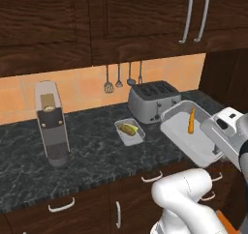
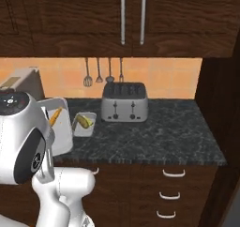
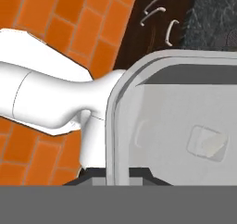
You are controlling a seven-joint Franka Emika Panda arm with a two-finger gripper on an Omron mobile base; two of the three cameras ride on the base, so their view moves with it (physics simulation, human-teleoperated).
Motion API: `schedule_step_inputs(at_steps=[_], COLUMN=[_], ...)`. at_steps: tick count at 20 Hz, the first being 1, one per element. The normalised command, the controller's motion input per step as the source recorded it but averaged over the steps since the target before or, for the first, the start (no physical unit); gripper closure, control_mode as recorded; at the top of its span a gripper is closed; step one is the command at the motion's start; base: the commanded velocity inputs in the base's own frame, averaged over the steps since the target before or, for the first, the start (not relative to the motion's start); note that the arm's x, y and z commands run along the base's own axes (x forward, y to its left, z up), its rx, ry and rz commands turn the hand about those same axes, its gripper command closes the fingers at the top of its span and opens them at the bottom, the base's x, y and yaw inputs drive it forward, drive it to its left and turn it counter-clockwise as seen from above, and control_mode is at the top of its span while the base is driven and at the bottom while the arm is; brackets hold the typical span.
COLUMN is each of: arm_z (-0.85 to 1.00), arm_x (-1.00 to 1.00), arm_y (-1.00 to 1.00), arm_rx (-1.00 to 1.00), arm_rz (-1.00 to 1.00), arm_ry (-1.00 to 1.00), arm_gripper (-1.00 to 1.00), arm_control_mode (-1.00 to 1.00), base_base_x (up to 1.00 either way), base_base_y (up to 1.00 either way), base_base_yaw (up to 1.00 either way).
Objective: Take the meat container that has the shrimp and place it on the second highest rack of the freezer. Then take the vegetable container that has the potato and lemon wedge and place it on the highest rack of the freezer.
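Observation:
The meat container, a white rectangular tray, hangs tilted over the counter's front edge with the thin orange shrimp inside. My gripper is shut on its right rim; in the hand view the rim runs between my dark fingertips. From the right base view the same container and shrimp sit just beside my arm. The smaller vegetable container rests on the counter, holding the olive-brown potato and the yellow lemon wedge; it also shows as the vegetable container. The freezer is out of view.
A silver toaster stands behind the held container against the orange backsplash, with utensils hanging above. A grey coffee machine is at the left of the dark counter. Dark cabinets hang overhead; a tall dark panel closes the right side.

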Motion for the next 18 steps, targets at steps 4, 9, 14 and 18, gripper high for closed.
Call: schedule_step_inputs(at_steps=[4,9,14,18], arm_z=[0.0,0.0,0.0,0.0], arm_x=[0.0,0.0,0.0,0.0], arm_y=[0.0,0.0,0.0,0.0], arm_rx=[0.0,0.0,0.0,0.0], arm_rz=[0.0,0.0,0.0,0.0], arm_ry=[0.0,0.0,0.0,0.0], arm_gripper=[1.0,1.0,1.0,1.0], arm_control_mode=[1.0,1.0,1.0,1.0], base_base_x=[-0.2,-0.13,-0.11,-0.09], base_base_y=[0.0,0.0,0.0,0.0], base_base_yaw=[-0.77,-0.82,-0.83,-0.81])
